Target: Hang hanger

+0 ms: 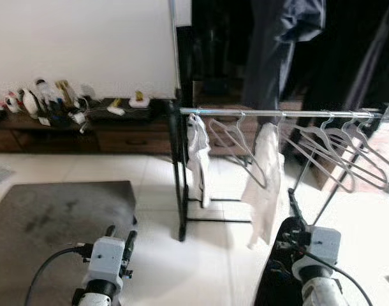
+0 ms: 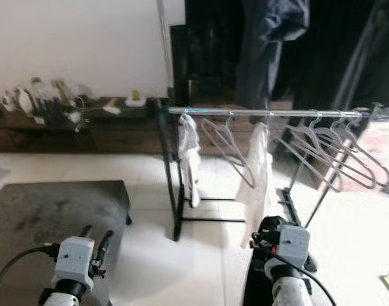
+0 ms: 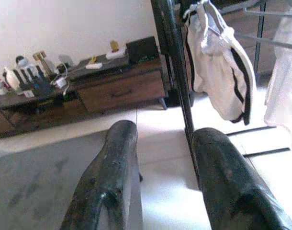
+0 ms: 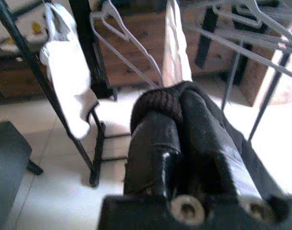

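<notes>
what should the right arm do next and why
Probably raise the right gripper toward the rail. Its fingers are shut on a dark garment that hangs low, well below the rail. A gap between the empty hanger and the white garment looks free. The left gripper is open and idle.

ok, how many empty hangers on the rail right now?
About 4: one bare hanger between the white shorts and the white shirt, and a bunch of roughly three toward the rail's right end. They overlap, so the count may be off.
</notes>
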`<state>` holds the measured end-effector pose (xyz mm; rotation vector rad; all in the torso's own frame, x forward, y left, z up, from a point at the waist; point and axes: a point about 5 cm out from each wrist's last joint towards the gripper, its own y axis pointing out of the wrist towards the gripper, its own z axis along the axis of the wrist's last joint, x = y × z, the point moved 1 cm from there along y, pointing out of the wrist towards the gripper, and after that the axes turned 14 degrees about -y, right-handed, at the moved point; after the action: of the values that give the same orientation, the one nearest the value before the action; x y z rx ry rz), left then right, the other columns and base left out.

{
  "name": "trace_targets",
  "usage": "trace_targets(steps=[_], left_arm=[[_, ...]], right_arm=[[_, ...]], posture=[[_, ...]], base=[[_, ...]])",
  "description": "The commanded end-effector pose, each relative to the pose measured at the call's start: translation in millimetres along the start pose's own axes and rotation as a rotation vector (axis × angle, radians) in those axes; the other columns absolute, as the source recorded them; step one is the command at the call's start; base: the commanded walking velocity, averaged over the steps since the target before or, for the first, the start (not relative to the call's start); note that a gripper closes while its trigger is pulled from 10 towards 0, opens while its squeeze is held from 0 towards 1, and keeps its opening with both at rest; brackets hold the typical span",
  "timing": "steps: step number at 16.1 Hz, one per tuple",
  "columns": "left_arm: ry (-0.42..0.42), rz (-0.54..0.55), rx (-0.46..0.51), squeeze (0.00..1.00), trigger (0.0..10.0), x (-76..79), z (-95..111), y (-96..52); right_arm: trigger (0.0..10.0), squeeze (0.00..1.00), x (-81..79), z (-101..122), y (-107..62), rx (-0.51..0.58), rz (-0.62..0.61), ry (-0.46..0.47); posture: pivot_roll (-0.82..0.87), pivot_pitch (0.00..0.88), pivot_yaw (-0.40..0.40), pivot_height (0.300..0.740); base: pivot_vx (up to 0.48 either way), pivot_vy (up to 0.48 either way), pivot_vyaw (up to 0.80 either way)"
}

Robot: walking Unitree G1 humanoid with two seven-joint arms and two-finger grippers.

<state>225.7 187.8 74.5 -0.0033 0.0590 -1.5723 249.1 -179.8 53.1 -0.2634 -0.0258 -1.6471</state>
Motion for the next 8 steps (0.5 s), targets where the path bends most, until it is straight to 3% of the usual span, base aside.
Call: trace_targets(steps=[1,8], left_arm=[[-0.001,-0.002,0.010,0.00,10.0,-2.0,3.1,0.2],[0.001,-0.009,0.014,0.00,10.0,-0.3,4.8,2.2]], right_arm=[[10.0,0.00,-2.2,4.6,2.6,0.020,0.012,0.000],[10.0,0.00,-3.2,3.4,3.7,0.015,0.023,-0.002]], posture=[[-0.02,0.004,-0.007,0.740],[-0.02,0.009,-0.006,0.740]], base=[[0.000,-0.480,0.00],[0.000,-0.479,0.00]])
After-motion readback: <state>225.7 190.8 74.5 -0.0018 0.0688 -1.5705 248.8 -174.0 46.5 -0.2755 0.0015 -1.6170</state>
